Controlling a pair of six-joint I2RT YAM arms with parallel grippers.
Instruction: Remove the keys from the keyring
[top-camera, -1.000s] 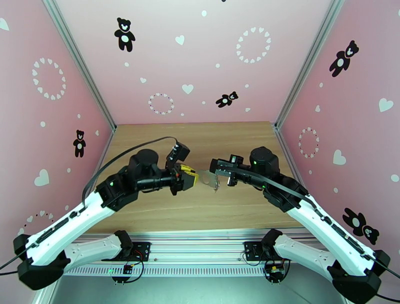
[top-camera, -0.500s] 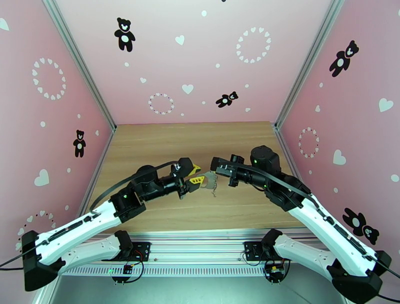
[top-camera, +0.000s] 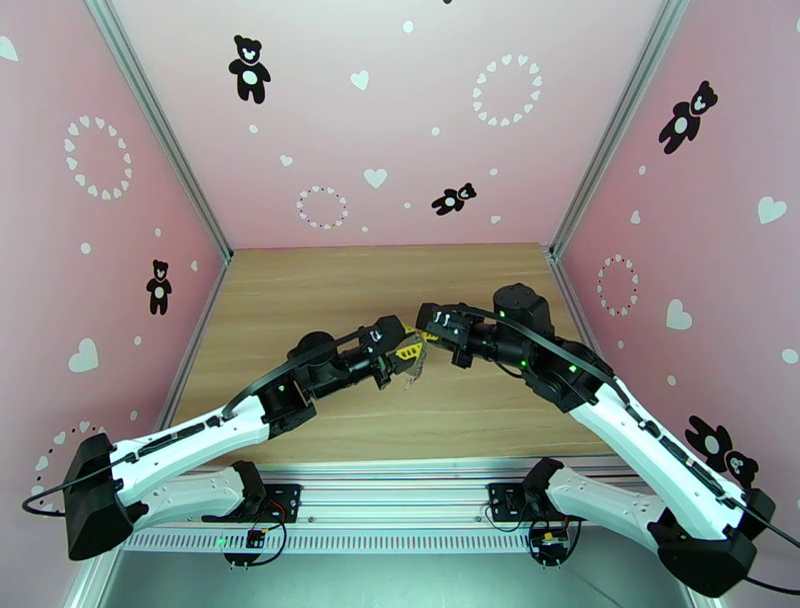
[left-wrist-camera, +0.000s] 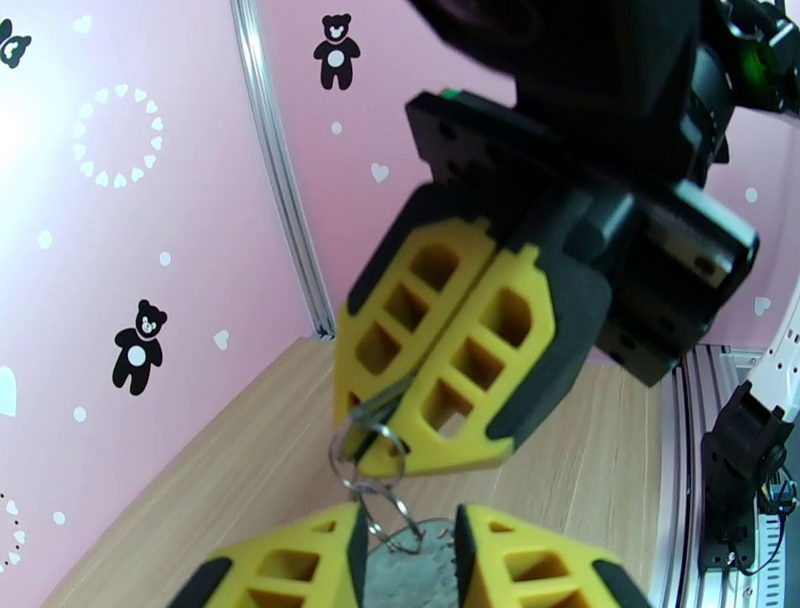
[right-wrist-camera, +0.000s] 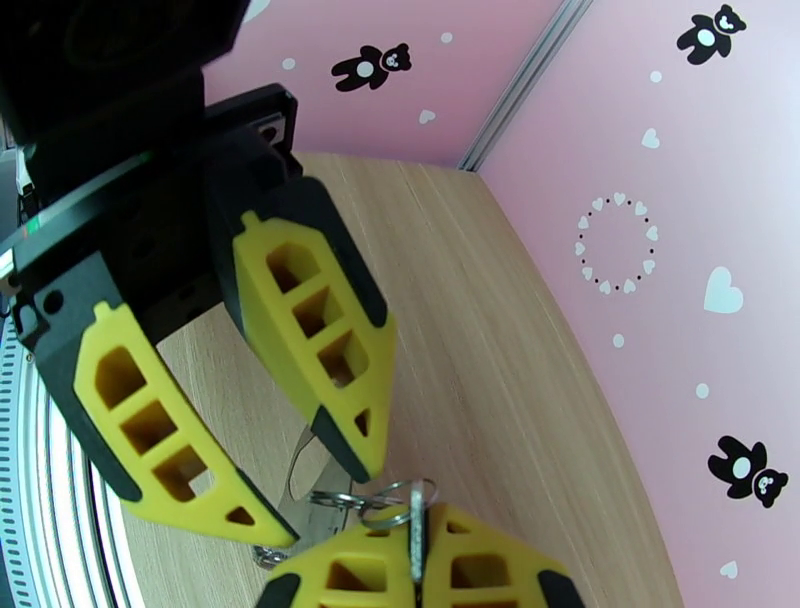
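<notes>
Two pincers meet nose to nose above the middle of the bench (top-camera: 300, 290), with the keyring (left-wrist-camera: 372, 447) strung between them, clear of the wood.

Right pincer (left-wrist-camera: 405, 452), centre of the left wrist view: its two halves are pressed together, clamped on a flat metal key at the top of the small ring cluster.

Left pincer (right-wrist-camera: 312, 500), left half of the right wrist view: fingers (right-wrist-camera: 160, 430) stand apart, one on either side of a flat grey piece (left-wrist-camera: 410, 575). That piece hangs from the rings at the bottom edge of the left wrist view. Whether the fingers already bear on it cannot be told. Whether it is a key or part of the loop cannot be told either. One key is separately distinguishable, held in the right pincer.

Assessment: the step in hand appears to be securing a hold at both ends before anything is worked off. No key looks freed.

Next move, in my judgement: the left pincer must close firmly on the grey piece. The two must then twist or draw apart with care, since the thin key could slip from the grip.
</notes>
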